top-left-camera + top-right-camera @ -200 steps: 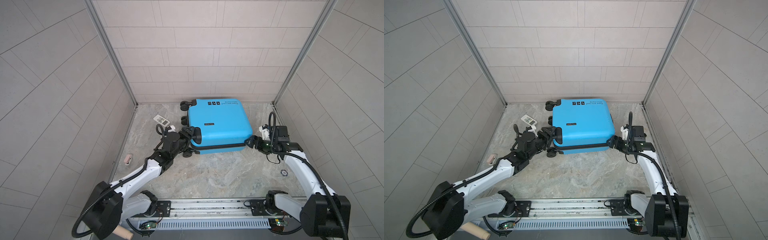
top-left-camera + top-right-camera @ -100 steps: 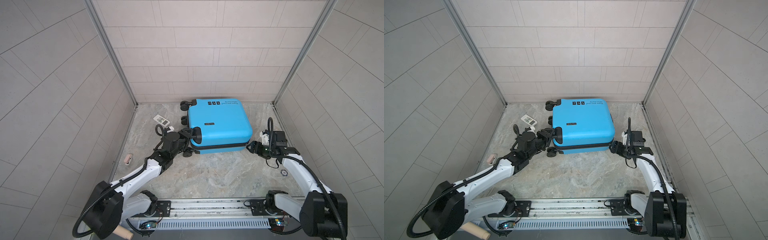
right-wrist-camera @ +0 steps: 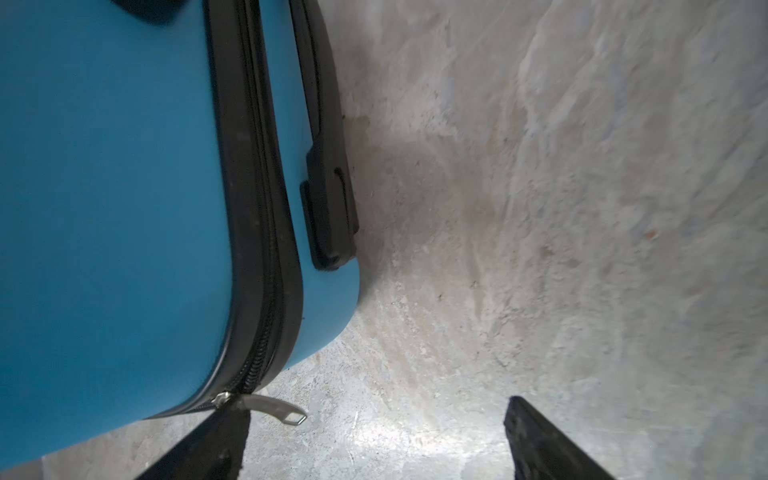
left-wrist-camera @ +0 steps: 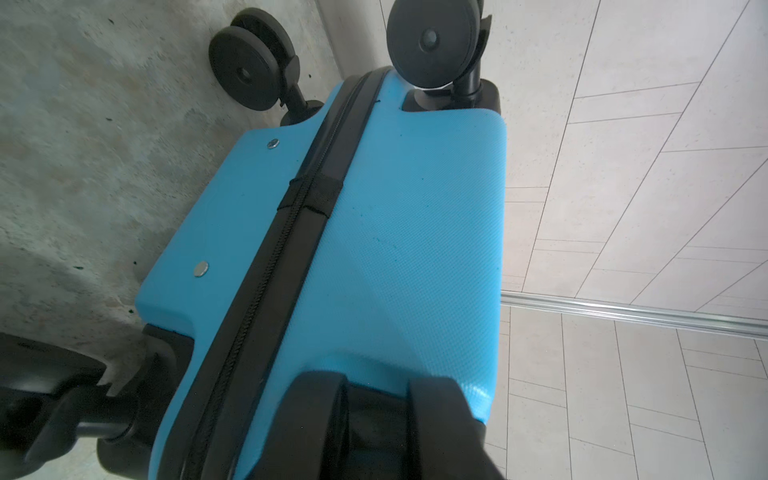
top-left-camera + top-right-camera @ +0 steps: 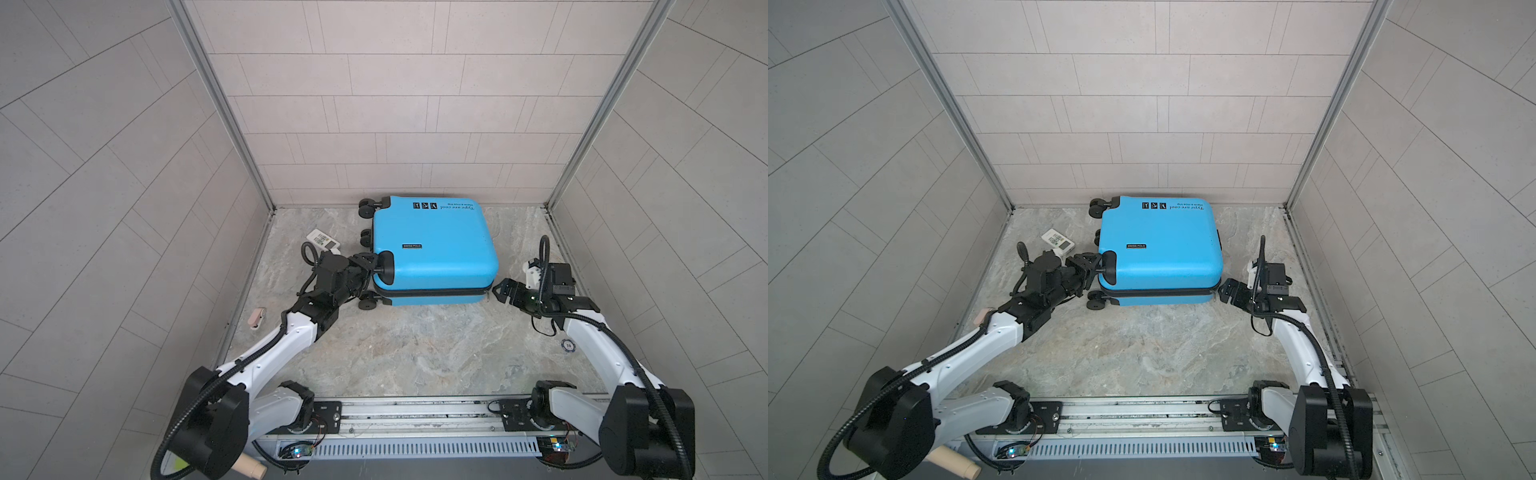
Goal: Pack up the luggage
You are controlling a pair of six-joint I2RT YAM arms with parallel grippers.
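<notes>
One piece of luggage [image 5: 432, 249] lies on the tabletop [image 5: 415, 353], flat on a broad face and zipped shut. It sits in the back half, close to the rear wall [image 5: 415, 124] and roughly midway between the side walls. Its long axis runs across the scene, about parallel to the rear wall. The wheel end points left and the end with the black handle [image 3: 330, 199] points right. The "Type are cool" lettering [image 5: 455, 206] runs along the far edge, upside down in both top views. Four black wheels [image 5: 368, 206] show in both top views, two on the upper shell and two on the lower. One black zipper [image 4: 291, 232] runs between the shells, and its one silver pull [image 3: 270, 409] sits at the near right corner. The left hand [image 5: 371, 266] is about half closed. In the left wrist view its fingers [image 4: 440, 415] stand on either side of the near upper wheel [image 5: 386, 266], clamped on it as far as can be seen. The right hand [image 5: 498, 291] is spread wide and holds nothing — it sits just beside the near right corner, one finger [image 3: 199, 449] right at the pull, the other over bare tabletop. Three small loose things lie apart from the luggage: one white printed tag [image 5: 323, 241] near the wheels, one pinkish piece [image 5: 257, 318] by the left wall, and one blue-and-white chip [image 5: 568, 344] beside the right arm.
</notes>
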